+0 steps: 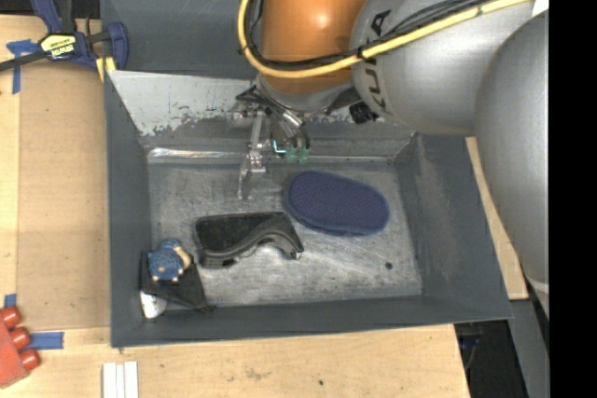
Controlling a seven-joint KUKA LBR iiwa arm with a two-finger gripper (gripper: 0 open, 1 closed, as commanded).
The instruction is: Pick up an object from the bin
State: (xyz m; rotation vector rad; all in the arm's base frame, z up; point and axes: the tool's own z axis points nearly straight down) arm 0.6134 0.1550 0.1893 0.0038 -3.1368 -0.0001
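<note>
My gripper [273, 157] hangs under the orange dome at the back of the bin, its fingers apart with nothing between them. One finger [252, 165] points down at the bin floor. Just right of and in front of the gripper lies a dark blue oval pad [338, 203], flat on the floor. A black curved, handle-like piece [244, 238] lies in front of the gripper, near the middle of the bin. The gripper touches neither.
A small figure with a blue head [168, 263] sits on a black piece with a white bit [149, 304] in the bin's front left corner. The arm covers the bin's back right.
</note>
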